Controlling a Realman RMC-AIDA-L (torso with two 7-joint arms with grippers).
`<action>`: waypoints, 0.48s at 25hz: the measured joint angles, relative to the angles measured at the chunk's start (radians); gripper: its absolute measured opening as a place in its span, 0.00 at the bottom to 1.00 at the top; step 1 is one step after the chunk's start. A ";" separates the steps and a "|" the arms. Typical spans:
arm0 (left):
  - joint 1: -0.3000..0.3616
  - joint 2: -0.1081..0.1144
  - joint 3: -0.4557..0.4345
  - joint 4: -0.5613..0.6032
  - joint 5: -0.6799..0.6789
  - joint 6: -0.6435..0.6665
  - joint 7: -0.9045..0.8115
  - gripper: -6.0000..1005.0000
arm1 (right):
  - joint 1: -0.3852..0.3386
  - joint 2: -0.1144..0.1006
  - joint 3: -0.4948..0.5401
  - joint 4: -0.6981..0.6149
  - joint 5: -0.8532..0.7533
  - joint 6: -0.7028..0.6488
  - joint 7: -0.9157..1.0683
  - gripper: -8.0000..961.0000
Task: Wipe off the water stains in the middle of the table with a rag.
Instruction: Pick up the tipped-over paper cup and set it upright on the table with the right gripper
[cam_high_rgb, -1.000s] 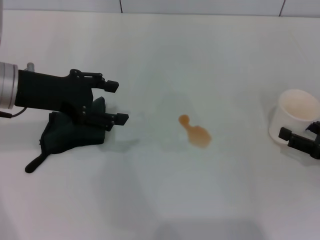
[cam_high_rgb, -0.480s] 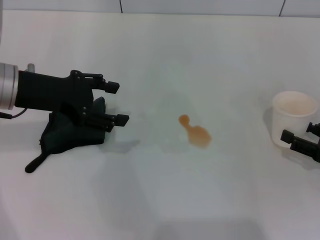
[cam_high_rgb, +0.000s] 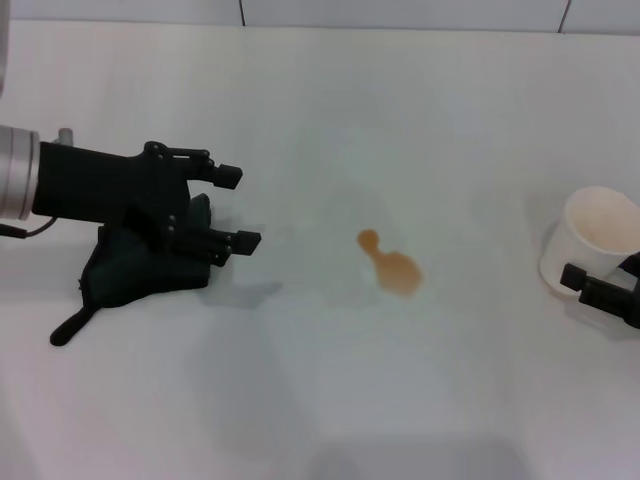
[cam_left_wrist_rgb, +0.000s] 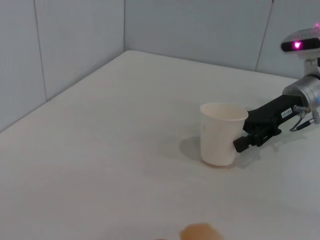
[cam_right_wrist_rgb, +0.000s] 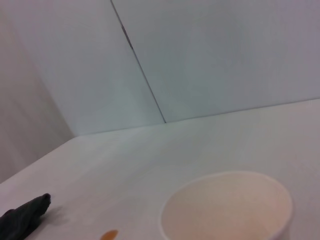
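Left claw (cam_high_rgb: 236, 207) is hovering wide open over the rag (cam_high_rgb: 130, 268) near the surface's (cam_high_rgb: 320, 400) left edge, stains (cam_high_rgb: 390, 266) sitting mid-surface, right claw (cam_high_rgb: 606, 282) gripping the cup (cam_high_rgb: 596, 240) at the right edge.

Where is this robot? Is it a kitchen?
Probably not a kitchen; it looks like a robot test bench. There is a bare white table with plain pale wall panels behind, and only a rag, a paper cup and a small spill.

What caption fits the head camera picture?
Left gripper open over the rag, orange stain unwiped, right gripper by the cup.
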 joint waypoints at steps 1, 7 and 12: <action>-0.001 0.000 0.000 0.000 0.001 0.000 0.000 0.86 | 0.000 0.000 0.000 0.000 -0.002 0.000 0.001 0.89; -0.003 0.000 0.000 0.001 0.002 0.000 0.000 0.85 | 0.007 -0.001 -0.003 0.001 -0.026 0.003 0.007 0.89; -0.004 0.000 0.000 0.002 0.002 0.000 0.000 0.85 | 0.008 -0.002 -0.005 0.001 -0.028 0.007 0.008 0.89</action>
